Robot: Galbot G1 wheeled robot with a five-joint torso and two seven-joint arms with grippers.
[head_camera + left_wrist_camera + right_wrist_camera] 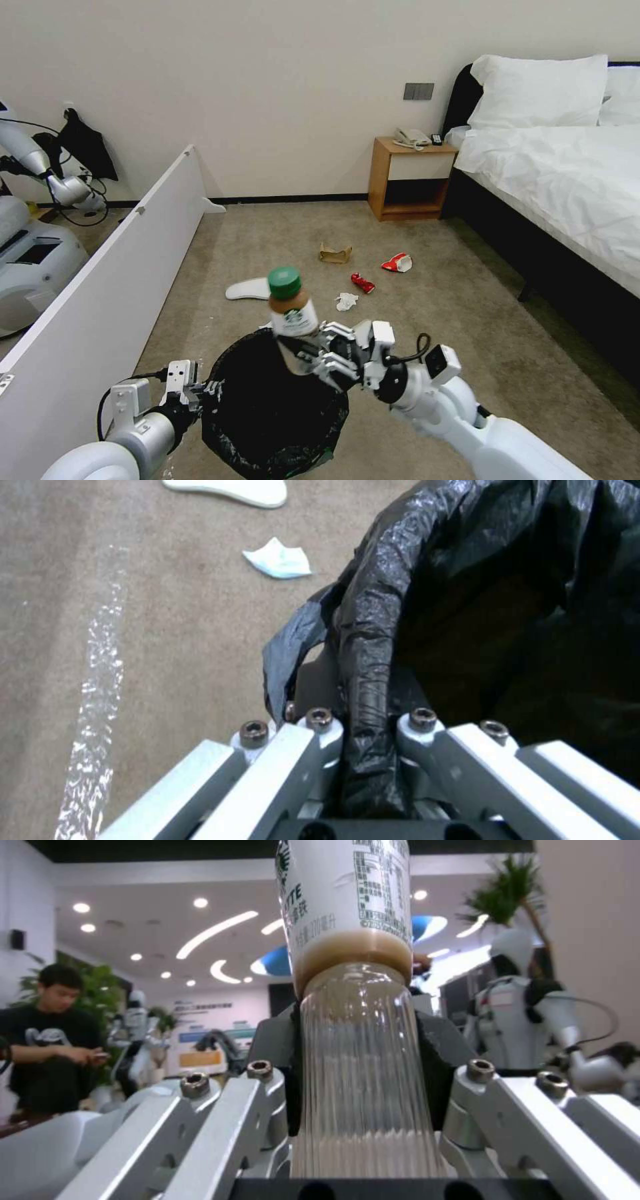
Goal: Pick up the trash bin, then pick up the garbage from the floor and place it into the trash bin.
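Note:
My left gripper (212, 392) is shut on the rim of the trash bin (267, 427), pinching its black bag (373, 645). Over the bin's opening, my right gripper (308, 357) is shut on a clear bottle (291, 313) with a green cap, held cap up; the bottle's ribbed lower part (363, 1065) sits between the pads. More garbage lies on the carpet beyond: a white slipper (248, 289), a tissue (346, 301), a red wrapper (363, 283), a red-and-white cup (398, 263) and brown cardboard (335, 253). A second tissue (279, 560) lies beside the bin.
A long white panel (107, 280) runs along the left. A bed (560, 180) stands at the right, with a wooden nightstand (408, 179) against the back wall. Another robot (33, 220) stands behind the panel.

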